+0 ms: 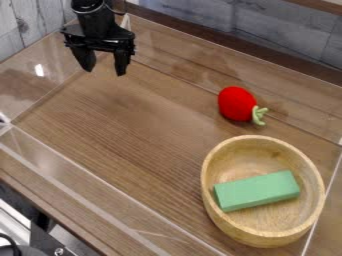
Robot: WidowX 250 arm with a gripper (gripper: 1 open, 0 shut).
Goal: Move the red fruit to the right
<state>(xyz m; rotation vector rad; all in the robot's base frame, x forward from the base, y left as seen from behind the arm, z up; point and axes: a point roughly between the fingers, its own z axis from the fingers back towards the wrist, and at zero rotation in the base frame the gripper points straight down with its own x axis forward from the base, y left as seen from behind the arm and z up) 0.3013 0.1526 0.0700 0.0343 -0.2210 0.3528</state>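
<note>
The gripper [103, 62] is seen with jaws spread and empty, hanging above the far left of the tabletop [120, 130]. The red fruit [239, 103] lies well apart, right of centre, just behind the wooden bowl [263, 152] holding 1 green block [257, 190].

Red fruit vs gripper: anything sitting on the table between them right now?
Nothing. In the camera view, only bare wooden tabletop runs between the open gripper and the red fruit. The wooden bowl sits off that line.

Black gripper [103, 60] with 2 slim, seemingly matte jaws.
</note>
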